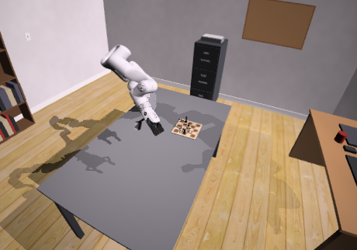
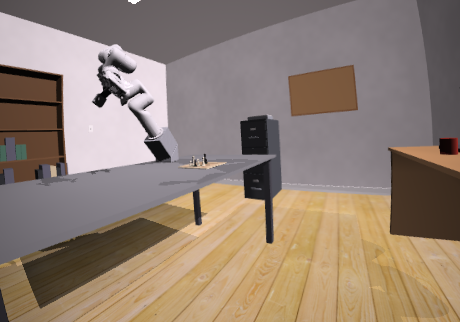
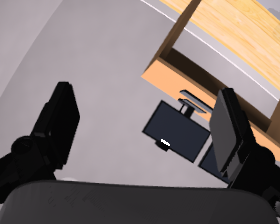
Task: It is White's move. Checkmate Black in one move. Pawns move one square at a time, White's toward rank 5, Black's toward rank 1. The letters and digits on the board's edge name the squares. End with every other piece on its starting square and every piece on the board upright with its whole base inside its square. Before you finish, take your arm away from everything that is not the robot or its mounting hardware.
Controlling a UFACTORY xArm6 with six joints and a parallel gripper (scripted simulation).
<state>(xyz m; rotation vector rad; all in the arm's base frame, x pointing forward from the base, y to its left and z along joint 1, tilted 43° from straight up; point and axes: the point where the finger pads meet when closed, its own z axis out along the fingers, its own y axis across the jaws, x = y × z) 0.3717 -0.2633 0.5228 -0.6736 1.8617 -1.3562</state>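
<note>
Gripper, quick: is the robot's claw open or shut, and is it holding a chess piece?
Gripper: open wide, holding nothing.

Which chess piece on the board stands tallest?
The black piece at the far edge of the chessboard, on the side nearest the filing cabinet. Its top rises clearly above the cluster of shorter pieces; its type is too small to tell.

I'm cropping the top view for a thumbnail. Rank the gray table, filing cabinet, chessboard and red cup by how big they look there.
1. Gray table, by far the largest.
2. Filing cabinet.
3. Chessboard.
4. Red cup, smallest.
The cabinet stands farther from the camera, so true sizes may differ.
</note>
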